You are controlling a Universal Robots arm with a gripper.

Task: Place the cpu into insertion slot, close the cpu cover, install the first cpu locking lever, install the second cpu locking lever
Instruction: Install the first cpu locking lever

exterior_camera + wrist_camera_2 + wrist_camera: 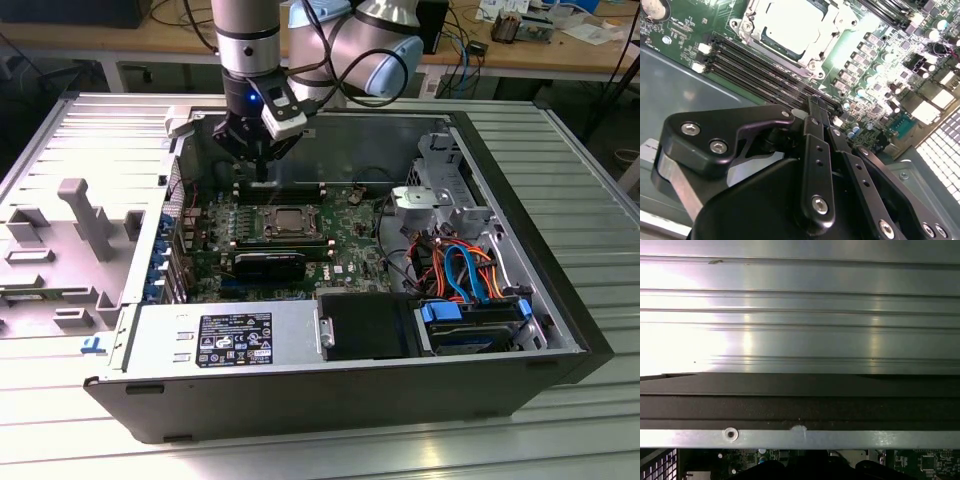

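cpu (291, 220): silvery square chip lying flat in the insertion slot (262, 222), mid-board inside the open computer case; in the second wrist view the pale chip top (790, 25) shows through the frame's window.
computer case (560, 310): largest thing here, lying on its side on the ribbed metal table (600, 170), its wall rim a dark band in the first wrist view (800, 400).
motherboard (350, 225): green board on the case floor; memory slots (755, 67) run in dark rows just beside the socket.
power supply (220, 340): grey box at 7 o'clock of the cpu in the exterior view.
claw (260, 178): hangs at 12 o'clock of the cpu in the exterior view, above the board's far edge, apart from the chip; in the second wrist view its black fingers (815, 150) lie close together, tips (815, 107) meeting, holding nothing.
cpu cover (837, 25): silver frame lying flat around the chip.
locking levers: too thin to tell their position.
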